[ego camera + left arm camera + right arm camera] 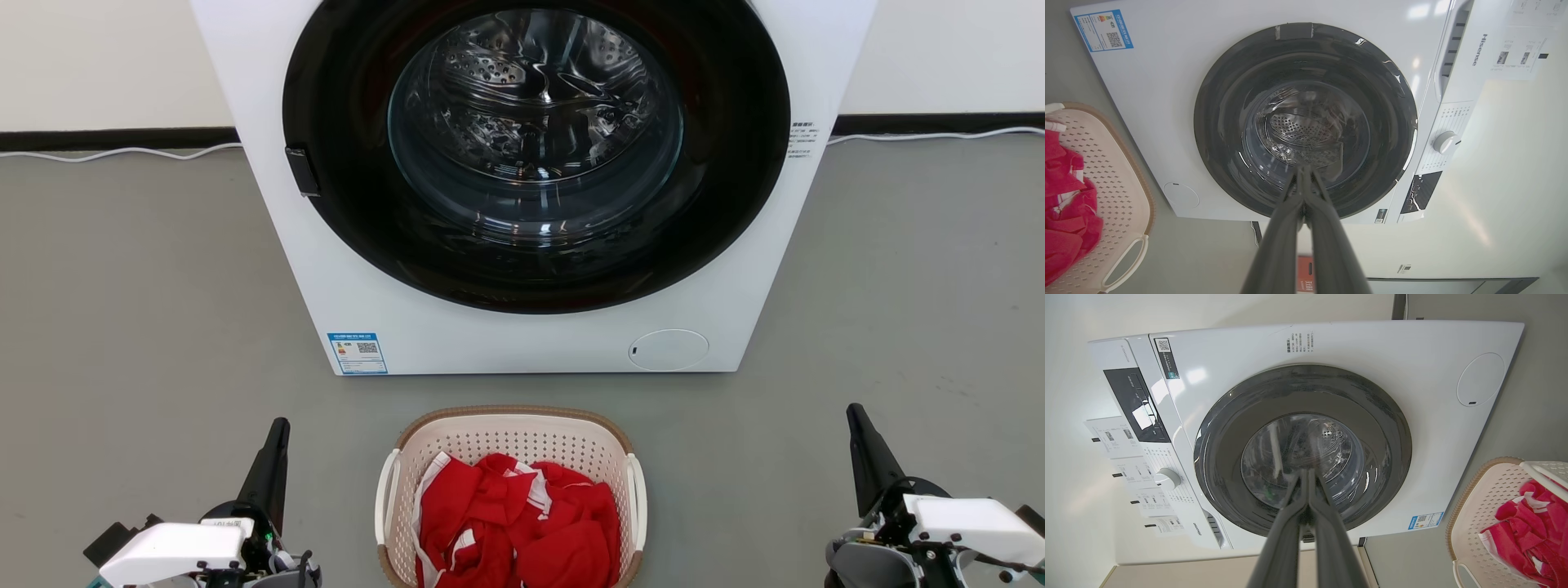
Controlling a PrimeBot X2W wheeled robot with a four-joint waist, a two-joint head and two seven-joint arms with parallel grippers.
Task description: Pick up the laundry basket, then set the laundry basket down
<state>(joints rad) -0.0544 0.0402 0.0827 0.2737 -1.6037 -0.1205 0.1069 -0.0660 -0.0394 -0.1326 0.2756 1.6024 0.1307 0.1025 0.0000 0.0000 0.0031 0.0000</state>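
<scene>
Laundry basket (522, 439): it stands on the floor (147, 310) at the bottom middle of the head view, between the two hands and apart from both. The picture edge cuts off its near end.
Basket look: cream perforated walls, a brown woven-look rim, rounded corners.
Handles: a white left loop handle (384, 496) and a white right loop handle (639, 500), one on each short side. Both hands are away from them.
Contents: crumpled red cloth (522, 523) with white stripes lies inside, and the far inner wall is bare above it.
Left hand (279, 429): it is at the lower left of the head view, well apart from the basket. Its two dark fingers are pressed together and carry nothing. In the left wrist view the tips meet in front of the door glass.
Right hand (855, 411): it is at the lower right, also well apart from the basket. Its fingers are pressed together in the same way and carry nothing.
Washing machine (522, 343): a white front loader, just behind the basket, with a narrow strip of floor between them.
Door (535, 147): round and dark, with a glass centre through which the steel drum shows.
Machine front: a blue label (357, 353) at the lower left, a round white cover (669, 349) at the lower right.
Background: a pale wall with dark skirting, and a white cable (122, 152) on the grey floor along it.
</scene>
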